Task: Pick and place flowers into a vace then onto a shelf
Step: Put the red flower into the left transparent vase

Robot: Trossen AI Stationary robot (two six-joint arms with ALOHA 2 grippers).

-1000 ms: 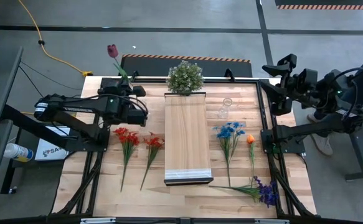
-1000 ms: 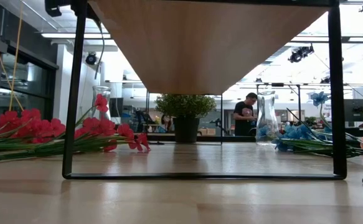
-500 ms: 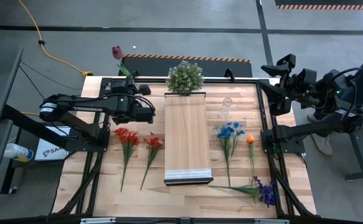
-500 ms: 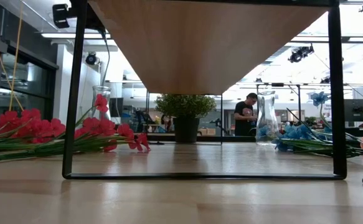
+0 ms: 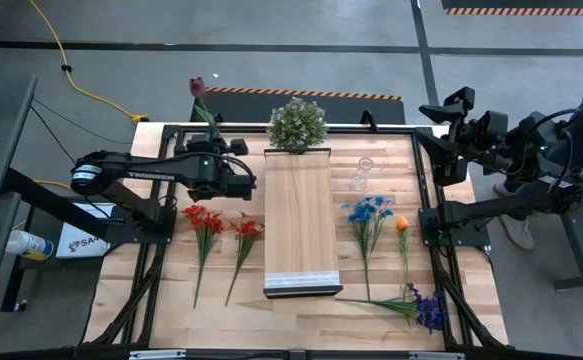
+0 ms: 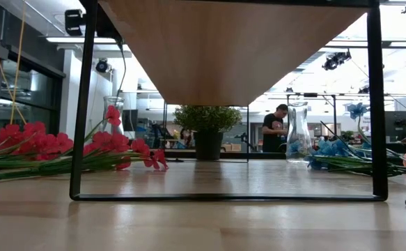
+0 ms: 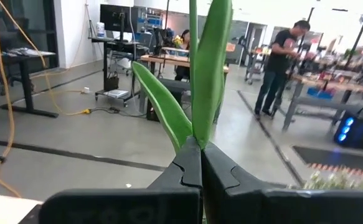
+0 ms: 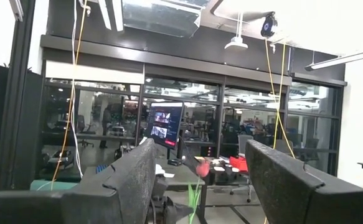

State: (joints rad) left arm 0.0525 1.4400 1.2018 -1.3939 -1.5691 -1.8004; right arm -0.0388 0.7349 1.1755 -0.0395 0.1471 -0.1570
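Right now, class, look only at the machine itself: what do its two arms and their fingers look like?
Both arms are black and built of jointed tube-like sections. The left arm carries a white lettered band near its base and a small green light. The right arm is bulkier where it folds. The fingers are flat, matte black plates with stepped, notched inner edges.

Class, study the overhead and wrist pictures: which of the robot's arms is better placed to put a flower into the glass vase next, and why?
Probably the left. The left gripper is already shut on the dark red flower, beside the shelf. The right gripper is open and empty, off the table's edge. A vase sits on the left arm's side of the shelf, so the left need not carry over the shelf.
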